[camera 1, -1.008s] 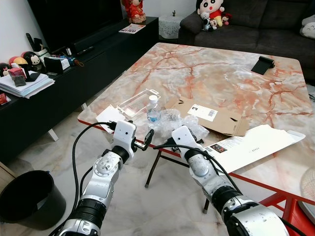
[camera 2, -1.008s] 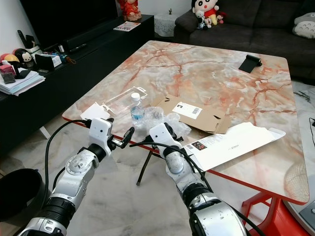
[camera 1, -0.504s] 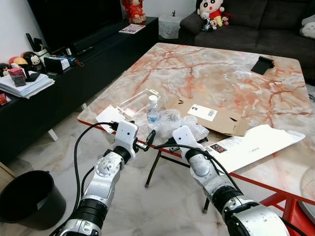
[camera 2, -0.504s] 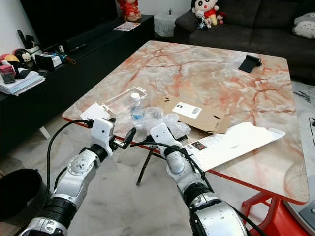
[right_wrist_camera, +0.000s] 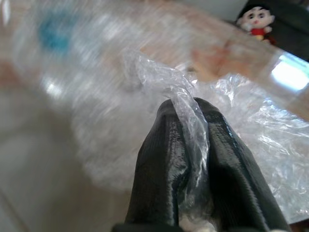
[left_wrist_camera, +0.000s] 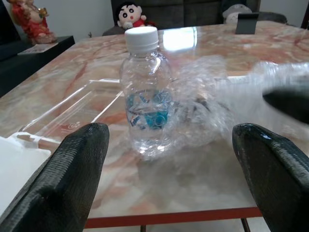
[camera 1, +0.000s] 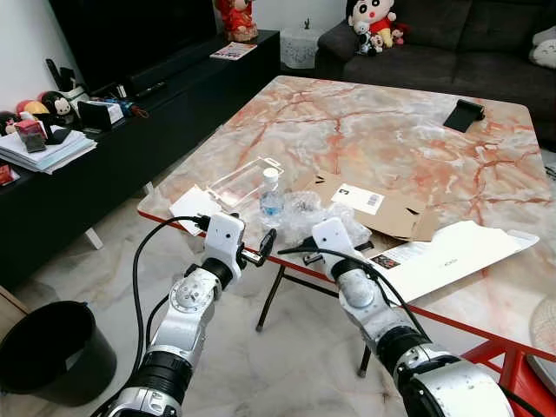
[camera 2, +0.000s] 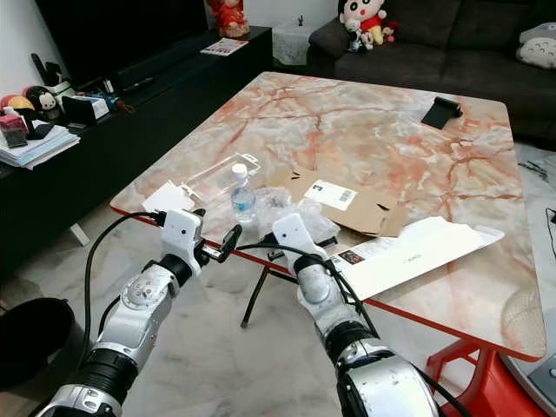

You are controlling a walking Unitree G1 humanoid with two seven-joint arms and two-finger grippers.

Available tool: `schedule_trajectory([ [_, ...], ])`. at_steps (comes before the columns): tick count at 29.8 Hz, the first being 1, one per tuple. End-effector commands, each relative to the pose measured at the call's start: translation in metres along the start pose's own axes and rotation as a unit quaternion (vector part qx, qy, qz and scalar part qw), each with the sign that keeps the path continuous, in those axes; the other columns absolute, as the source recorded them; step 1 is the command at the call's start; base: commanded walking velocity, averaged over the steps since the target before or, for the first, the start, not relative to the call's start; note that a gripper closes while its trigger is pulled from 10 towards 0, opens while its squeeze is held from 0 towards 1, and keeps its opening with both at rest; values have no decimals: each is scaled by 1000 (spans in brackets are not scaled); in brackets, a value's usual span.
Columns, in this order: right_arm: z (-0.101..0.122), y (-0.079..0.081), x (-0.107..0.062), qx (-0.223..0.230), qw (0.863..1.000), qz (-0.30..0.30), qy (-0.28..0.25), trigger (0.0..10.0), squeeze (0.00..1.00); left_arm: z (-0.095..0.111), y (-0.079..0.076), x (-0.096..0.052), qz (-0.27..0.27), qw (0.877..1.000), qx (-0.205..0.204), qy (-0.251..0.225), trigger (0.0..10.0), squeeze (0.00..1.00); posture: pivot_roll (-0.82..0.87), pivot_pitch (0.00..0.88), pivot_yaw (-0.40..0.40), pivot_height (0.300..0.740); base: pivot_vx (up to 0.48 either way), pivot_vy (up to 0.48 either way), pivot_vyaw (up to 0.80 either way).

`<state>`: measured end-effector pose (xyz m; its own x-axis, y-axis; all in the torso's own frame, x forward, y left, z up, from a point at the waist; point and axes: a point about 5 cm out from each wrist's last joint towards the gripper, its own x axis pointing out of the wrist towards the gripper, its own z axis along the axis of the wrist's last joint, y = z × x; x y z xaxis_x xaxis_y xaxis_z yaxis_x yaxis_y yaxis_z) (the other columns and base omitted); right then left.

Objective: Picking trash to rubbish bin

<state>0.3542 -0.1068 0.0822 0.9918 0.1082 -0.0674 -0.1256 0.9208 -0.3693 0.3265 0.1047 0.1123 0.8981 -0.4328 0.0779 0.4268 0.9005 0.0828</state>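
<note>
your right end effector (right_wrist_camera: 193,145) is pinching the clear plastic wrap (camera 1: 304,213) at the near edge of the marble counter (camera 1: 391,139), fingers closed on a fold. your left end effector (left_wrist_camera: 169,169) is hovering wide open, facing the water bottle (camera 1: 271,195) just beside the wrap.

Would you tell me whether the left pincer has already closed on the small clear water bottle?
No, the left pincer is wide open, with the small clear water bottle with a white cap standing untouched beyond its fingers.
</note>
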Motion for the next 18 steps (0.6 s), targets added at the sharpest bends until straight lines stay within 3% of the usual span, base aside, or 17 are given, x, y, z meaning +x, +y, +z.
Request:
schedule_trajectory([
  [1,17,-6,7,16,999,-12,-31,10000,0,6,3,2,7,1000,-2,-18,10000,0,47,0,29,740,0,0,0],
  [3,35,-20,13,35,996,-41,-72,10000,0,9,4,3,12,1000,-2,-24,10000,0,45,0,27,740,0,0,0],
  [11,68,-45,21,93,982,-82,-140,10000,0,10,-2,7,7,1000,-6,-28,10000,0,34,0,26,740,0,0,0],
  [14,76,-51,21,133,974,-91,-162,10000,0,12,-3,9,10,999,-9,-35,10000,0,35,0,23,740,0,0,0],
  [18,79,-54,20,148,969,-96,-174,10000,0,14,-4,11,14,999,-14,-41,10000,0,36,0,22,740,0,0,0],
])
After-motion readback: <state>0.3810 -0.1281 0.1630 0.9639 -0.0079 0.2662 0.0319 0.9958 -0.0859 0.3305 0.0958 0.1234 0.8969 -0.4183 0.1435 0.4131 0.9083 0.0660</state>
